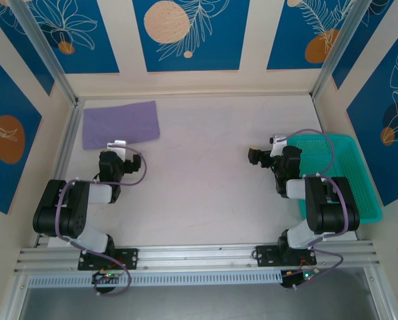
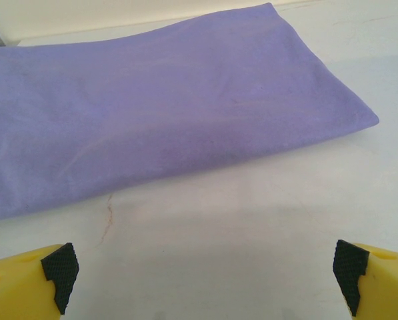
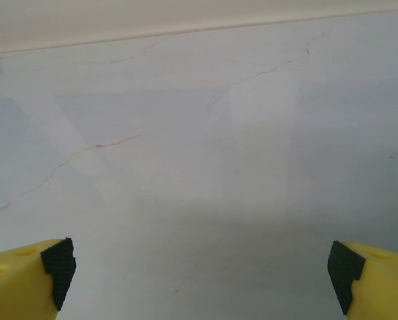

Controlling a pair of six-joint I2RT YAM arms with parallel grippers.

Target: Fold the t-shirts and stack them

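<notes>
A lavender-purple t-shirt (image 1: 121, 124) lies folded into a flat rectangle at the table's far left corner; its plain side faces up (image 2: 159, 107). Just in front of its near edge hovers my left gripper (image 1: 117, 147), open, yellow fingers (image 2: 25, 283) spread wide over bare table (image 2: 239, 220) with nothing between them. My right gripper (image 1: 259, 156) stands open right of the table's middle, beside the basket, its fingers (image 3: 379, 283) apart above bare white table (image 3: 205, 200).
A teal plastic mesh basket (image 1: 351, 175) sits at the right edge, partly under the right arm. Metal posts and patterned blue walls enclose the table (image 1: 205, 173) on three sides. An aluminium rail (image 1: 199, 257) runs along the near edge.
</notes>
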